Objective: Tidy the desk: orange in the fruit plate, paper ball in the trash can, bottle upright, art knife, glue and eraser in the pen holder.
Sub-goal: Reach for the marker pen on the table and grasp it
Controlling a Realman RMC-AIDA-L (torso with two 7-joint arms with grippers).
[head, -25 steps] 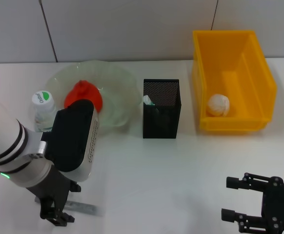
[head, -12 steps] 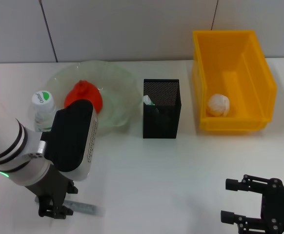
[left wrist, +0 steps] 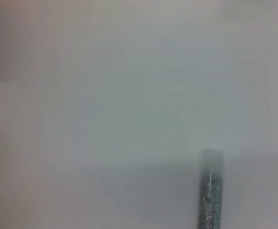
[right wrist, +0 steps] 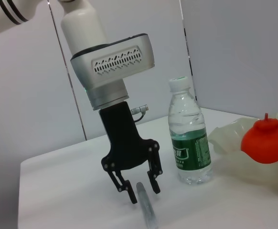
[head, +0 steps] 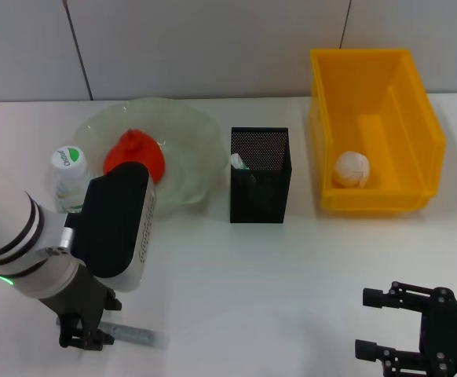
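Note:
My left gripper (head: 85,339) is low over the table at the near left, open, with its fingers (right wrist: 125,185) on either side of one end of a grey glittery stick (head: 138,336), (left wrist: 209,191), (right wrist: 146,206), which I take for the glue. The bottle (head: 69,179), (right wrist: 189,143) stands upright beside the fruit plate (head: 189,149). The orange (head: 134,153) lies in that plate. The paper ball (head: 352,168) sits in the yellow trash can (head: 374,78). The black mesh pen holder (head: 259,174) holds a white and green item (head: 239,162). My right gripper (head: 367,322) rests open at the near right.
The plate, pen holder and trash can form a row along the back of the white table. A grey wall runs behind them. The bottle stands close behind my left arm.
My left gripper has shifted slightly around the end of the grey stick. The stick and the right arm have not moved.

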